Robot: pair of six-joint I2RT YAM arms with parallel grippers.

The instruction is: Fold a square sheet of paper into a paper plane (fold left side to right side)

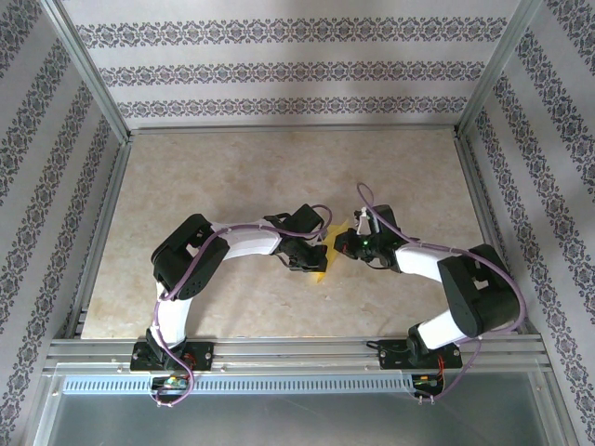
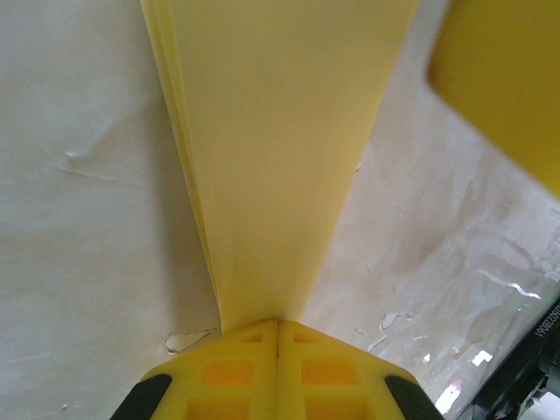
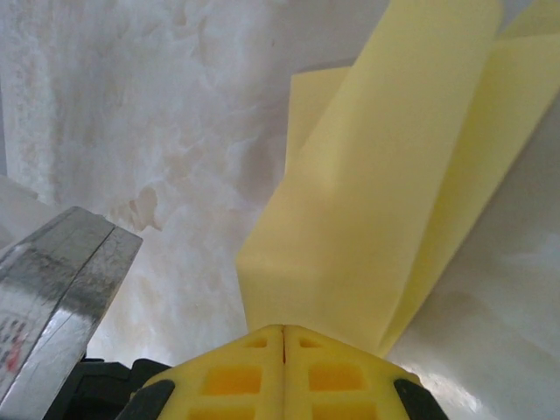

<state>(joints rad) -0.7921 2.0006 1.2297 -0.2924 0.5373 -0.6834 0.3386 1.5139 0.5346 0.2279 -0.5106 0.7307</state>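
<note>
The paper plane (image 2: 280,157) looks nearly finished: a narrow, layered wedge over the middle of the worktop (image 1: 232,186). The left end effector (image 2: 278,325) and right end effector (image 3: 284,331) each pinch it; probably only final creasing and release remain

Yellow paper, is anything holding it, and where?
Both grippers. The left gripper pinches the folded thin yellow paper by one folded end; the right gripper pinches its stacked layers from the opposite side.
</note>
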